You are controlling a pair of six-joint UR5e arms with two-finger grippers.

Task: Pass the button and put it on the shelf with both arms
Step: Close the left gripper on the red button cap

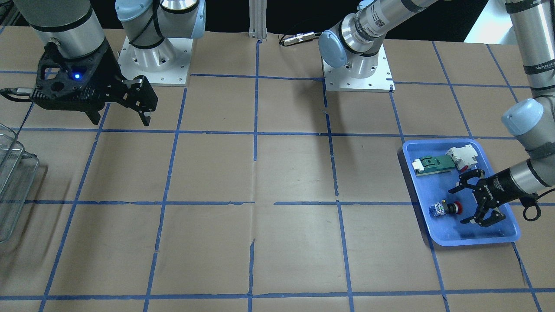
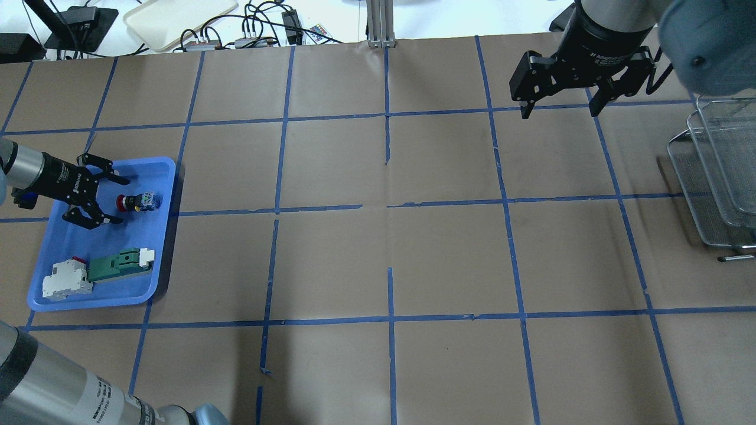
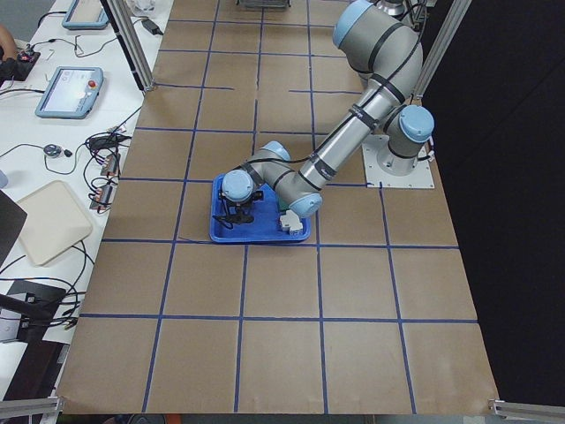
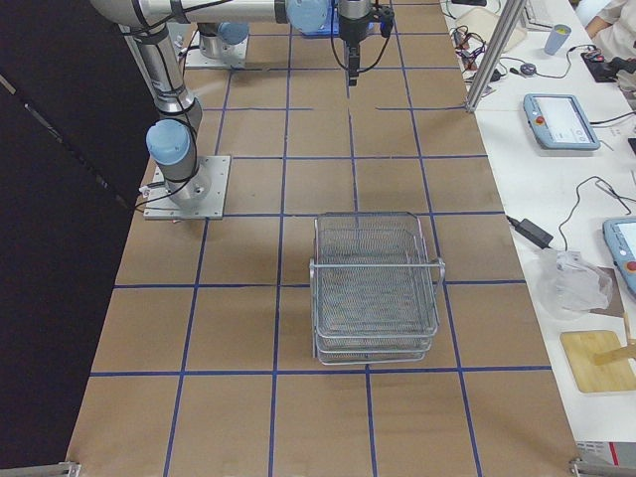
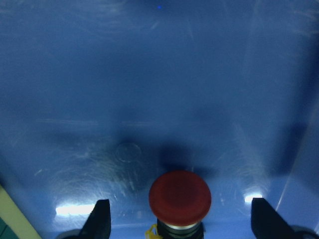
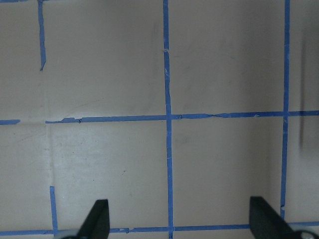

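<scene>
The button [image 2: 137,202] lies on its side in the blue tray [image 2: 167,248], red cap toward my left gripper. It also shows in the front view [image 1: 445,209]. My left gripper [image 2: 122,202] is open and low over the tray, with the red cap at its fingertips. In the left wrist view the cap [image 5: 180,196] sits between the two fingers [image 5: 98,220], not clamped. My right gripper [image 2: 559,111] is open and empty above the table at the far right, near the wire-mesh shelf [image 2: 717,177]. The shelf also shows in the right side view [image 4: 376,288].
In the tray's near end lie a green-and-white flat part [image 2: 121,265] and a white block with a red bit [image 2: 65,280]. The brown table carries a grid of blue tape. The right wrist view [image 6: 177,221] shows only bare paper.
</scene>
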